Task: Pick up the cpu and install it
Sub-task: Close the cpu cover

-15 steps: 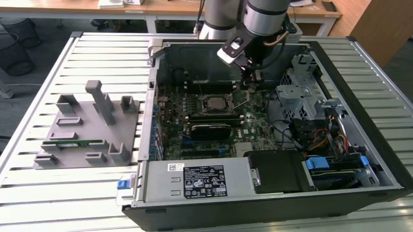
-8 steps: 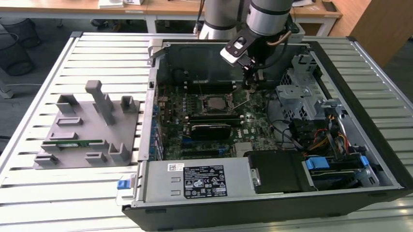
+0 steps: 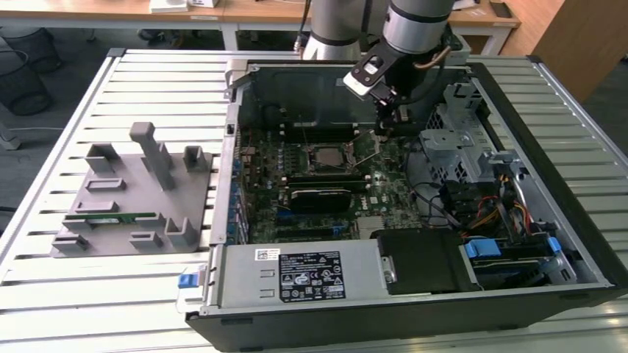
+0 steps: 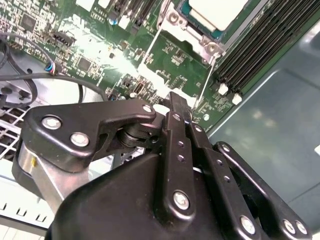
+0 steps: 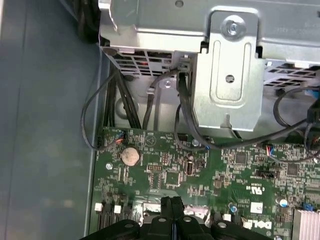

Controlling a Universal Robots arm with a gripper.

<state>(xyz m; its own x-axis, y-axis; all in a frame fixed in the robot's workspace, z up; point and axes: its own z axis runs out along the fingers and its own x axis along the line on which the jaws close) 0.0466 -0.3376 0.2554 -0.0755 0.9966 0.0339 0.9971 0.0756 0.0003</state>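
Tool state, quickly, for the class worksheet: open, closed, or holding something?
The tool: closed, holding nothing.

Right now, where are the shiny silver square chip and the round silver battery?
shiny silver square cpu chip [image 4: 217, 11]: second wrist view, middle of its metal top.
round silver battery [image 5: 131, 155]: first wrist view, its flat face.

Fig. 1. Open computer case [image 3: 294, 323] on the slatted table [image 3: 98, 309], with the fixture tray [image 3: 118, 234] beside it on the exterior view's left. Inside, the cpu [image 3: 327, 156] lies socketed on the motherboard [image 3: 393, 193]. My pincer [image 3: 384, 131] hangs between the cpu and the drive cage [image 3: 461, 140].
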